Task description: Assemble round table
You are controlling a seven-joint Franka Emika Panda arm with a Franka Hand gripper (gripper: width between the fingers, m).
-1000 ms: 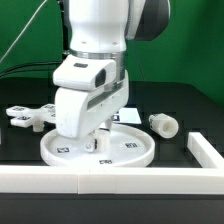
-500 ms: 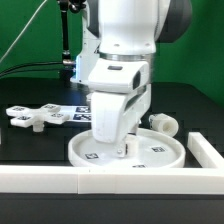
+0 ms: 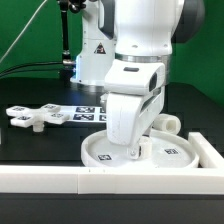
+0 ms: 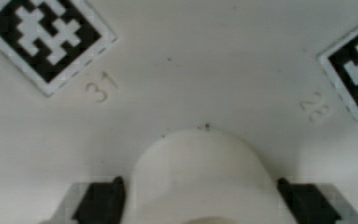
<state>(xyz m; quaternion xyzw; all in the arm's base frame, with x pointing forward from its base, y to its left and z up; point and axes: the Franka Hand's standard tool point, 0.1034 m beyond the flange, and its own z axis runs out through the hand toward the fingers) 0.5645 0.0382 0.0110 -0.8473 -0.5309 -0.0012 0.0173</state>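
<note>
Disc (image 3: 172, 152) nearer wall (image 3: 213, 152), rimmed (smooth white plastic)

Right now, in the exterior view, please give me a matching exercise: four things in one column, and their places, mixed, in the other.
Things:
1 disc
2 post
3 cross piece
4 wall

Places:
a along the front edge
b far on the exterior view's left
c under the gripper
d behind the disc, beside the arm

Pairs: 1c, 2d, 3b, 4a.

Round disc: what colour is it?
The disc is white with black-and-white tags; the exterior view shows it best.
</note>
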